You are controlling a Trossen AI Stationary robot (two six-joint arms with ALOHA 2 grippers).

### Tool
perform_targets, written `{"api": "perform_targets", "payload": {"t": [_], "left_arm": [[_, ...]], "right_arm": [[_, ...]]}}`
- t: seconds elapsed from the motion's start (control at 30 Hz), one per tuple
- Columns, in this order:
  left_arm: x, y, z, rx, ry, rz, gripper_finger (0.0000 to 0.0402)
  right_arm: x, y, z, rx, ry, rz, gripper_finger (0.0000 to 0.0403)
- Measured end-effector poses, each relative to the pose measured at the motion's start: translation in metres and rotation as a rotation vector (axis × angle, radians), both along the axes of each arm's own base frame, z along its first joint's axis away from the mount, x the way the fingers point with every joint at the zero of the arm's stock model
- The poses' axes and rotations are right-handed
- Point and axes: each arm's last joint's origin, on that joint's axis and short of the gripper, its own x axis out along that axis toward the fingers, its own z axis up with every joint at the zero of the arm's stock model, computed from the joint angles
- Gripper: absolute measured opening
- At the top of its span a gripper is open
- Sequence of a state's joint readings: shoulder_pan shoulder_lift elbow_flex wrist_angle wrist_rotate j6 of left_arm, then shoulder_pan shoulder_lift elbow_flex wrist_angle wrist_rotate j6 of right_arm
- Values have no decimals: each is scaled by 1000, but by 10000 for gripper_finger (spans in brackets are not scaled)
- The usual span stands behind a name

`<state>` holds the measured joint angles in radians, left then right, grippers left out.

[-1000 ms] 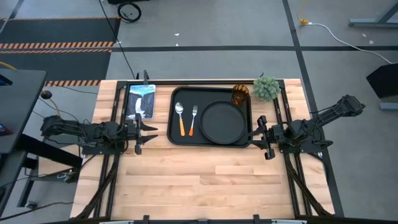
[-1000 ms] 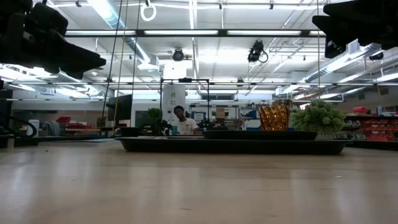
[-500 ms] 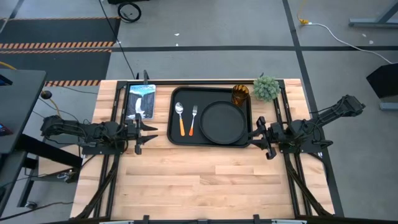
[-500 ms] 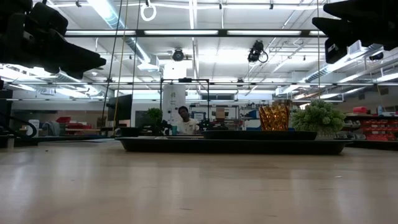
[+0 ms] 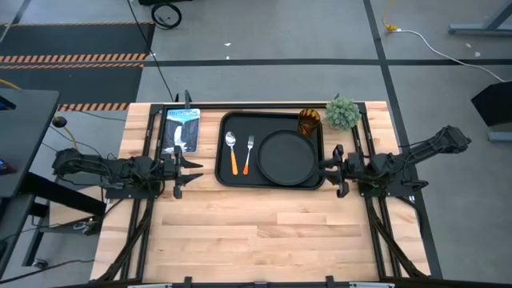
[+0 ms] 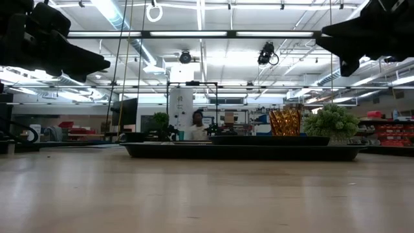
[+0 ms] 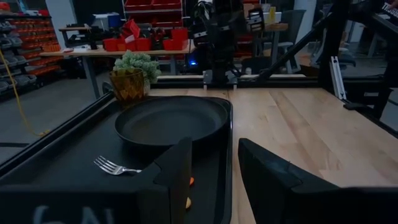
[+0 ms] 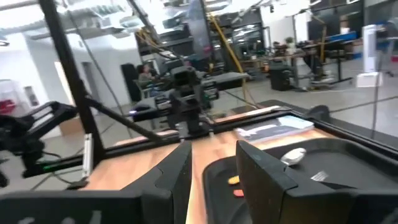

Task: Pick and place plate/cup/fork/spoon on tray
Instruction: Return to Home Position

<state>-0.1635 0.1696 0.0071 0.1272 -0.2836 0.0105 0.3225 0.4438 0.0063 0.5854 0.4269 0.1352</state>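
The black rectangular tray point(image 5: 226, 178) lies at the table's far middle. On it are the round black plate point(image 5: 286, 156), the amber cup point(image 5: 309, 122) at its far right corner, the spoon point(image 5: 230, 146) and the fork point(image 5: 249, 149), both with orange handles. My left gripper point(image 5: 178, 168) hovers open just left of the tray; its wrist view shows the plate point(image 7: 171, 118), the cup point(image 7: 127, 86) and the fork point(image 7: 115, 167). My right gripper point(image 5: 338, 170) hovers open at the tray's right rim; its wrist view shows the spoon point(image 8: 292, 155).
A small green plant point(image 5: 342, 113) stands right of the cup, beyond the tray's far right corner. A flat blue-and-white packet point(image 5: 182, 128) lies at the far left. Bare wood point(image 5: 264, 232) fills the table's near half. A person point(image 6: 196, 126) shows in the room behind.
My right gripper has moved slightly toward the table's far side, still at the tray's right rim, staying open. The things on the tray have not moved. The person in the room behind has stepped a little to the right.
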Motion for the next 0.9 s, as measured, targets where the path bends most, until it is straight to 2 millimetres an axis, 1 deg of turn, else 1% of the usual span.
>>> {"api": "perform_targets", "payload": {"t": [0.23, 0.5, 0.9], "left_arm": [[0, 0, 0, 0, 1, 0, 142], [0, 0, 0, 0, 1, 0, 142], [0, 0, 0, 0, 1, 0, 142]], "right_arm": [[2, -9, 0, 79, -8, -72, 132], [-1, -20, -3, 183, -2, -248, 132], [-10, -36, -5, 137, 20, -421, 132]]}}
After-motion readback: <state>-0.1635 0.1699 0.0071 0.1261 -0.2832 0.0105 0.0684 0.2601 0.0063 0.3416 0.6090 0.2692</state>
